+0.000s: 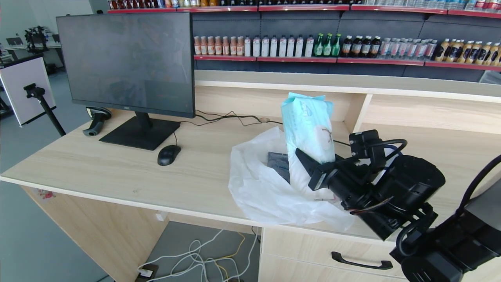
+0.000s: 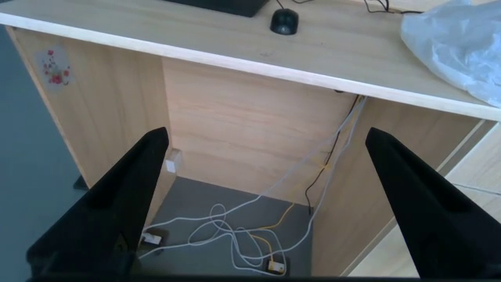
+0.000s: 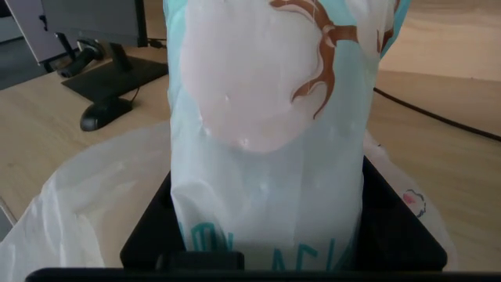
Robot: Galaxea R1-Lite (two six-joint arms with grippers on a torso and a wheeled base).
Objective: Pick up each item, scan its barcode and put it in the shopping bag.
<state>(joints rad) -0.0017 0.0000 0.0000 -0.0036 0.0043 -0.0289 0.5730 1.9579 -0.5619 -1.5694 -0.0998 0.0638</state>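
A tall pale-blue and white soft pack (image 1: 309,129) stands upright over the open white shopping bag (image 1: 262,184) on the desk. My right gripper (image 1: 309,166) is shut on the pack's lower part; in the right wrist view the pack (image 3: 274,117) sits between the black fingers (image 3: 149,235). A dark flat item (image 1: 278,161) lies inside the bag beside the pack. The barcode scanner (image 1: 96,121) rests at the far left, behind the monitor's edge. My left gripper (image 2: 266,196) hangs open in front of the desk, above the level of its top, holding nothing.
A monitor (image 1: 127,62) on a black stand and a mouse (image 1: 168,154) occupy the desk's left half. A raised counter wall (image 1: 352,84) runs behind the bag. Cables (image 2: 235,235) lie on the floor under the desk. A drawer handle (image 1: 362,263) sits below the bag.
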